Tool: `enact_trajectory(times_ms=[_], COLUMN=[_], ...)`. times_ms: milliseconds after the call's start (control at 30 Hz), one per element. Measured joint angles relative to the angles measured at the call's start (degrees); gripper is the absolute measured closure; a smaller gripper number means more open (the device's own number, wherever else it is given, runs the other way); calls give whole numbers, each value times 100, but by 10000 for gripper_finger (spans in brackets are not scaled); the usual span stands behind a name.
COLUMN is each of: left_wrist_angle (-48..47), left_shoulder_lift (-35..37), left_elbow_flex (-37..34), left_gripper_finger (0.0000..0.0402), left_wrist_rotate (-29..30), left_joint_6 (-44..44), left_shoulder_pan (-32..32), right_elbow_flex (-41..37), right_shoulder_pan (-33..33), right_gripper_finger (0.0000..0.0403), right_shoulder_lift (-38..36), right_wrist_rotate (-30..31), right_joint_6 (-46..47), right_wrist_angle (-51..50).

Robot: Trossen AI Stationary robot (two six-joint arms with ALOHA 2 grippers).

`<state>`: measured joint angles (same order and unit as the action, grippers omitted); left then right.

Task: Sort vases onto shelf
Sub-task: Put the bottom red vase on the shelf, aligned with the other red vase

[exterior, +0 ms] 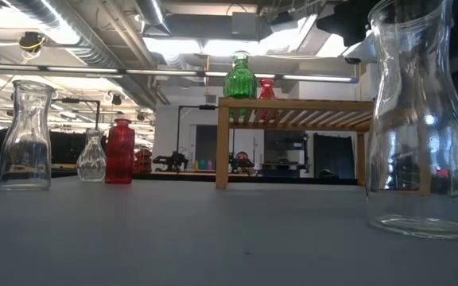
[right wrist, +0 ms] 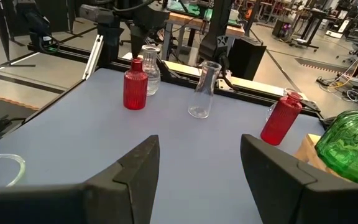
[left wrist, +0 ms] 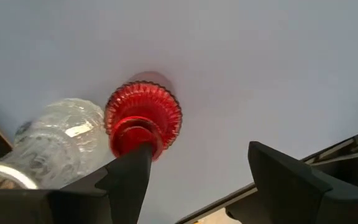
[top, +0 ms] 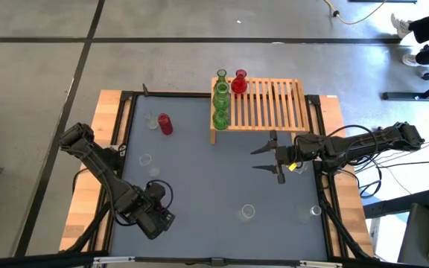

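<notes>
Four vases on shelf: three green vases (top: 220,100) are stacked in a row along the near-left edge of the shelf (top: 274,104); one red vase (top: 239,83) stands beside them at the far edge.
Vases left on worktop: a tall red vase (top: 165,124) and a small clear vase (top: 153,121) are seen close together toward the far left of the worktop (top: 214,179); several more clear vases are scattered, among them one (top: 247,213) near the front edge.
Left pincer (left wrist: 197,180): held well above the front-left of the worktop; fingers are set apart and nothing is gripped; a red vase (left wrist: 143,118) and a clear one (left wrist: 55,140) are seen just ahead.
Right pincer (top: 274,158): hung just in front of the shelf; fingers are parted and empty.
Step in hand: judged to be between placements; a fresh vase is to be picked.
Next move: one pincer must be lowered around an upright vase, closed on its neck or body, then carried to a free stretch of slats.
</notes>
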<state>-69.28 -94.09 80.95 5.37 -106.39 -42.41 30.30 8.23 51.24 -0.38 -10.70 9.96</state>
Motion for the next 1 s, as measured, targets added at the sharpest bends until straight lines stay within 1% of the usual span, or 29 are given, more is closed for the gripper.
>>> enact_trajectory(times_ms=[200,300,433,567,700,1000], left_wrist_angle=[-75,-18,155,262,315,261], left_shoulder_lift=[-19,-15,22,13,7,0], left_elbow_flex=[-22,-215,-498,-551,-560,-573], left_gripper_finger=[140,140,141,148,177,278], left_wrist_rotate=[-41,-47,-242,-134,-81,-31], left_joint_6=[44,44,56,152,224,354], left_shoulder_pan=[-1,0,4,4,2,-2], right_elbow_flex=[0,0,0,0,0,0], right_shoulder_pan=[0,0,0,0,0,0], right_gripper_finger=[194,194,194,194,194,194], right_shoulder_lift=[0,0,0,0,0,0], right_wrist_rotate=[-2,0,-1,-2,0,0], right_joint_6=[2,9,10,9,5,-7], right_wrist_angle=[-5,-10,-31,-27,-25,-25])
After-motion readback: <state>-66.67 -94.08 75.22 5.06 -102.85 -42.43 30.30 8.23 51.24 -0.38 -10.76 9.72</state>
